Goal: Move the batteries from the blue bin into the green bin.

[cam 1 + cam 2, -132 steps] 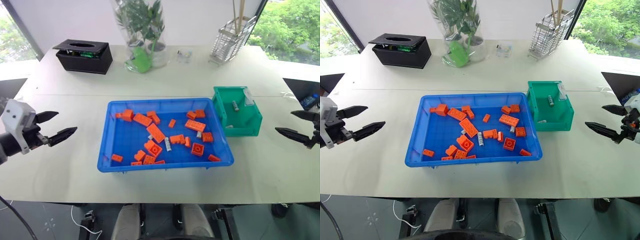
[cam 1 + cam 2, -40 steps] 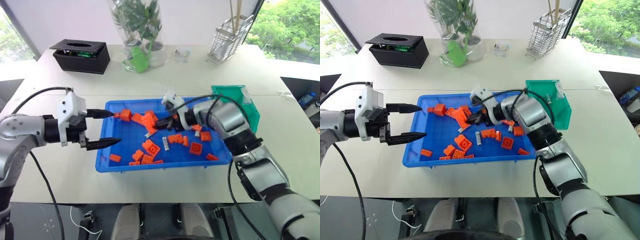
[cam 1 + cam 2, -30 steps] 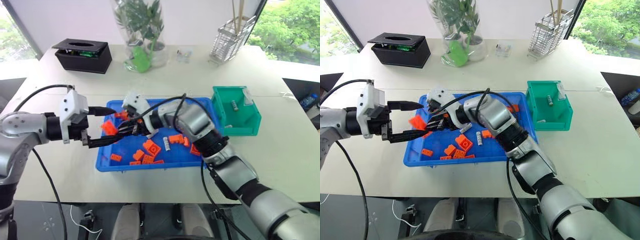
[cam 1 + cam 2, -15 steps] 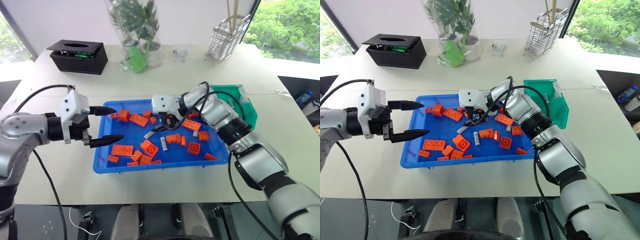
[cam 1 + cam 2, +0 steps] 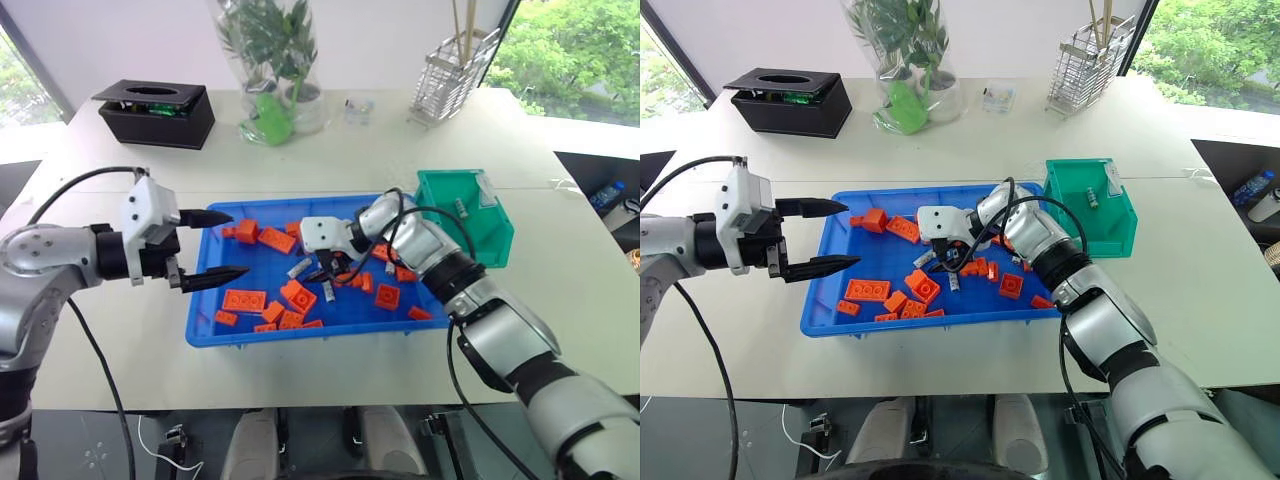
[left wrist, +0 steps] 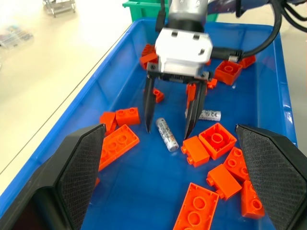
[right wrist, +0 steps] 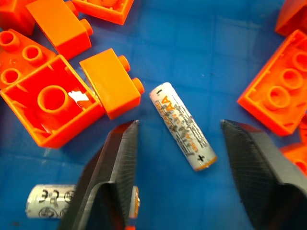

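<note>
One battery lies on the blue bin floor between the right gripper's parted fingers, unheld | step: pick lining up | next: lower, pinch the battery clear of the bricks, carry to the green bin | left gripper open, empty, hovering beside the blue bin.

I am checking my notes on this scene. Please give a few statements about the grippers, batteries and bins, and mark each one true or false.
1. The right gripper is open over a battery in the blue bin. True.
2. That battery is held. False: it lies between the fingers, untouched.
3. The green bin is empty. False: a battery lies inside.
4. The left gripper is open. True.
</note>
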{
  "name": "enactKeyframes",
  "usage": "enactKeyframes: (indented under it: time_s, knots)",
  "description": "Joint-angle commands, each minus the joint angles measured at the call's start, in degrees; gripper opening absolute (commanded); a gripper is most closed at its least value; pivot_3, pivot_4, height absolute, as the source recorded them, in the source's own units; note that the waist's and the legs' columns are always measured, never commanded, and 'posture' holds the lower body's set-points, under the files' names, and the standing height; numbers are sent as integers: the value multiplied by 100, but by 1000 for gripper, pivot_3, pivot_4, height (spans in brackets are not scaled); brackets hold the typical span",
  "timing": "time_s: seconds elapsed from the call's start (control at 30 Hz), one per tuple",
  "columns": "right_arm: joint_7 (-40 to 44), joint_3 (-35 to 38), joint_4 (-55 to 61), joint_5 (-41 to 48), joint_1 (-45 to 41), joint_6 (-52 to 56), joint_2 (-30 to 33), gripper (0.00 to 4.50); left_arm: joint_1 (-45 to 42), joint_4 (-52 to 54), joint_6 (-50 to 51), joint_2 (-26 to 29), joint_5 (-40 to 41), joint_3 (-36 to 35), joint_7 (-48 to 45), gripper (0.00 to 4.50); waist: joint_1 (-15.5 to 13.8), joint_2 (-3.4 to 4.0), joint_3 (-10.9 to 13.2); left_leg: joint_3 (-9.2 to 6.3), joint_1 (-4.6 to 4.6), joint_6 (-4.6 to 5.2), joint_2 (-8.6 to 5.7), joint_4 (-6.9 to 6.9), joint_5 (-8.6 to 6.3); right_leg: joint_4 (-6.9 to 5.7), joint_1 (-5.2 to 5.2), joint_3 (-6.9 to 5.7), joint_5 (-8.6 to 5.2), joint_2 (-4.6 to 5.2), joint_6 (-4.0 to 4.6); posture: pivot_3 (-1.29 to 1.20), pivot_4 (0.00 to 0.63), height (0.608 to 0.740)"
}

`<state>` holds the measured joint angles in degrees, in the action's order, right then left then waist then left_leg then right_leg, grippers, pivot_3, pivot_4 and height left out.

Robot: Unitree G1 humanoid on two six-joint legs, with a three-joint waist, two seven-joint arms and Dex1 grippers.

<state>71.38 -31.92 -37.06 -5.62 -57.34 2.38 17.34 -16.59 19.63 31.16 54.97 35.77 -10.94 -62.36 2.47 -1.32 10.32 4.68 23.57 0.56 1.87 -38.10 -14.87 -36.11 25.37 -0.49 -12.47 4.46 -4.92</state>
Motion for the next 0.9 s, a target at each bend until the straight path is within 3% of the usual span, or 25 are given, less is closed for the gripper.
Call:
enactKeyframes:
  time_s: [0.03,0.1,0.33,0.47,0.63,0.87,0.9]
  knots:
    - [259,64,238,-31,209,113,113,923,-89,95,-7,20,85,-67,-56,4500,-6,0,0,0,-1,0,0,0,0,0,-2,0,0,0,0,0,150,736]
    - [295,154,474,4,294,242,175,60,-91,69,-23,6,66,-40,-72,4500,-8,0,0,-2,-4,0,0,0,0,0,-5,0,0,1,0,0,150,736]
    - [-234,1562,2105,780,187,2341,612,75,-103,2,-25,-117,42,97,-98,4500,-30,3,3,-2,-2,-3,0,-1,2,-2,-2,0,0,5,0,0,150,736]
    - [-842,2764,2907,1050,329,3624,1566,75,-112,0,-46,-298,-4,251,-66,4500,-147,3,3,-3,0,-3,-1,-1,1,2,-2,0,-1,10,2,0,150,736]
    - [-1193,3672,3249,1127,1044,4202,2892,75,-367,-116,-54,-546,-50,525,-64,4500,-241,-3,1,5,2,-2,-6,-1,0,25,-13,0,-12,19,22,0,150,736]
    - [-1348,4080,3437,1512,1866,4438,3382,75,-971,-589,-202,-814,-254,914,-216,4500,-118,1,3,17,-7,1,-3,0,0,27,-10,9,-10,1,17,0,150,736]
    - [-1423,4052,3413,1513,1899,4405,3373,1158,-1042,-647,-227,-849,-279,951,-244,4500,-116,1,3,16,-9,1,-3,0,0,21,-9,11,-9,-1,14,0,150,736]
